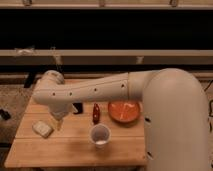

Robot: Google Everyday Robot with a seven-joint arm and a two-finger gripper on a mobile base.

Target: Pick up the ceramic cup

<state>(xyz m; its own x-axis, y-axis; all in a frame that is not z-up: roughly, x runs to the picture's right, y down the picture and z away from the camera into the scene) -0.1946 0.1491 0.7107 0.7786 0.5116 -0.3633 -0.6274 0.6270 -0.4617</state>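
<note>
A bulky white robot arm (170,115) fills the right foreground and reaches left across a light wooden table (50,154). Near the table's front edge stands the ceramic cup (100,135) — white, upright, its round mouth facing up, with nothing touching it. To its left, well apart, lies a small pale object (42,129). The gripper (59,121) hangs from the arm's downturned end just beside that pale object, left of the cup and apart from it. Whether it is open or closed cannot be told, and nothing is seen in its grasp. Behind the cup lies a small red object (95,113) — a wide orange dish (124,111) sits to its right, a small dark object (77,107) to its left.
</note>
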